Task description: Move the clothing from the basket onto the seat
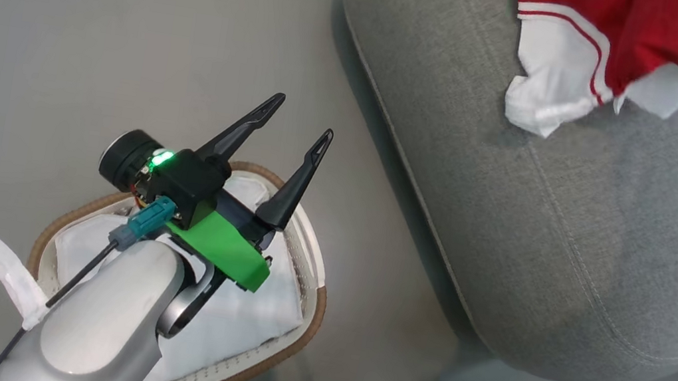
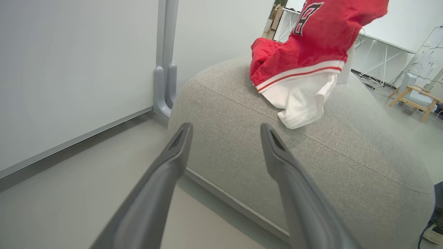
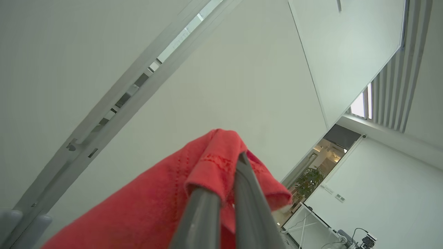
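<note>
**Jersey pinched over the seat, hem down**

Jersey (image 1: 630, 39) hung from the right gripper (image 3: 225, 180), whose jaws were closed tight on a fold of red cloth. The fold lapped over one fingertip in the right wrist view. The white hem lay crumpled on the seat (image 1: 572, 252), inboard of its rounded corner, with the rest of the cloth raised above it.

Risks, as judged:
- The cloth lapped over that finger may snag when the jaws part, so the jersey trails after the arm instead of dropping.
- If it is let go while the bulk is high, it may slump toward the seat's edge and slide off to the floor.

Left gripper (image 1: 303, 116) stood wide and empty above the basket (image 1: 313, 294), well apart from the jersey and pointing toward the seat. The basket showed white liner (image 1: 252, 319). The forearm hid part of it, so I couldn't tell whether more clothing remained.
</note>
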Tool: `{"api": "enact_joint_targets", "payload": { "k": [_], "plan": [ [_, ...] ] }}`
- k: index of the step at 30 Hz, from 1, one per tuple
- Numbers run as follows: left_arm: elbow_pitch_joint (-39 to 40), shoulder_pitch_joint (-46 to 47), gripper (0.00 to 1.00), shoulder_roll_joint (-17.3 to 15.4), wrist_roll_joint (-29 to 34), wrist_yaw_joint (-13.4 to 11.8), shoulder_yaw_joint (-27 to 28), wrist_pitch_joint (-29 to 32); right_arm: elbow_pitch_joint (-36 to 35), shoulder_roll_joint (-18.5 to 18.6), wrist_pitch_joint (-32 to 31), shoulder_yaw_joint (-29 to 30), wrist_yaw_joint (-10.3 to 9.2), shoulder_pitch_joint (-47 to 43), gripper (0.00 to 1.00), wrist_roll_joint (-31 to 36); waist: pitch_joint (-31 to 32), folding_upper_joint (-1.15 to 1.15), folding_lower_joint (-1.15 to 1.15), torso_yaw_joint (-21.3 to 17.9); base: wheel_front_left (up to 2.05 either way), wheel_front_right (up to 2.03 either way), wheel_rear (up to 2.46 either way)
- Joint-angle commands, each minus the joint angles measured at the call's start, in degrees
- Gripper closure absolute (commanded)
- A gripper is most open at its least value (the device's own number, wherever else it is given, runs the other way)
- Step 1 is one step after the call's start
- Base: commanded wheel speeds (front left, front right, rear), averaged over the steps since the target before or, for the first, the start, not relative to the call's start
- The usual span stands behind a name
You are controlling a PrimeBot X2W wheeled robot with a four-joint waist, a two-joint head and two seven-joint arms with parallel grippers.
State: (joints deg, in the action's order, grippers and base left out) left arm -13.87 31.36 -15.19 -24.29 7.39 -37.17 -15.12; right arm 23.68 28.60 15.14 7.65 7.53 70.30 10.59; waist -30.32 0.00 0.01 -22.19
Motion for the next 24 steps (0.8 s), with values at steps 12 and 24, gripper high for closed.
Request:
{"api": "enact_joint_targets", "payload": {
  "k": [12,24],
  "plan": [
    [0.26,2.34,0.00,-0.94,0.16,0.18,0.32,-0.03,4.70,-11.24,0.01,8.19,-0.08,-17.64,1.00,2.59,-8.60,0.00,-0.01,7.40,0.00,0.00,0.00],
    [-1.15,-1.28,0.00,0.42,-0.20,0.18,2.58,-0.04,4.02,-18.28,0.01,16.01,-0.08,-33.11,0.00,3.69,-2.08,0.00,-0.01,5.53,0.00,0.00,0.00]
  ]
}}
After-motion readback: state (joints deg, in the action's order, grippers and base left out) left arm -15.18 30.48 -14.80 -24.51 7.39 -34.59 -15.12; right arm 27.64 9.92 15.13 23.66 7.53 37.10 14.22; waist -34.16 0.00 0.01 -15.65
